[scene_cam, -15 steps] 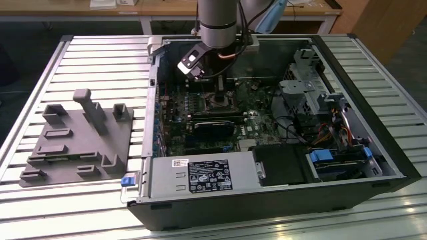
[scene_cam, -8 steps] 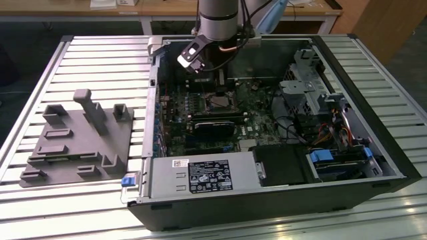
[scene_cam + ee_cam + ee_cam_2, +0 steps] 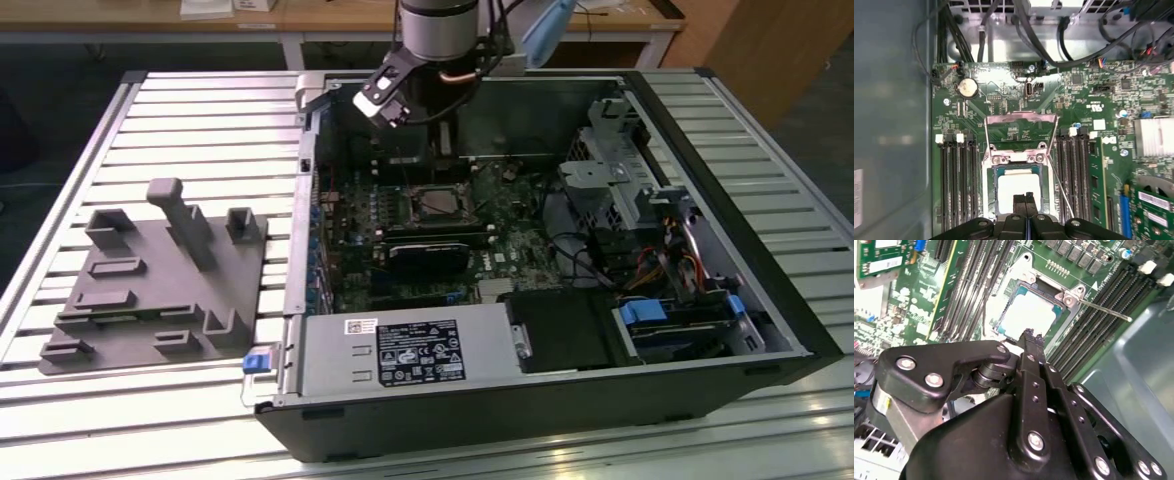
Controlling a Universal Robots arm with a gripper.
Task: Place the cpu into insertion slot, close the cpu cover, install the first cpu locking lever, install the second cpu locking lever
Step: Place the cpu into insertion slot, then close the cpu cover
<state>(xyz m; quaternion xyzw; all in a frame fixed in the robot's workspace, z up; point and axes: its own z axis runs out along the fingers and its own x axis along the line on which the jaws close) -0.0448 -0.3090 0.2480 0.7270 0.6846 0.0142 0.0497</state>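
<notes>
The cpu (image 3: pixel 1013 186) shows its pale silvery face and lies flat in the insertion slot (image 3: pixel 989 186) on the green board. In the second wrist view the cpu (image 3: pixel 1026 315) sits just beyond my black fingertips (image 3: pixel 1029 336). My gripper (image 3: pixel 1026 199) is shut with nothing between its fingers, its tips over the chip's near edge. The cpu cover (image 3: pixel 1021 118) is swung open and lies back on the board past the slot. A thin locking lever (image 3: pixel 1063 194) stands loose beside the slot, and a second lever (image 3: pixel 1104 307) sticks out sideways. In the exterior view my gripper (image 3: pixel 430 150) hangs over the slot (image 3: pixel 434 205).
The board sits inside an open black computer case (image 3: pixel 747 250) on a slatted metal table. Memory slots (image 3: pixel 956 185) flank the socket. A black card (image 3: pixel 430 250) and the power supply (image 3: pixel 400 352) lie nearer the front. A grey fixture (image 3: pixel 160 280) stands at the exterior view's left.
</notes>
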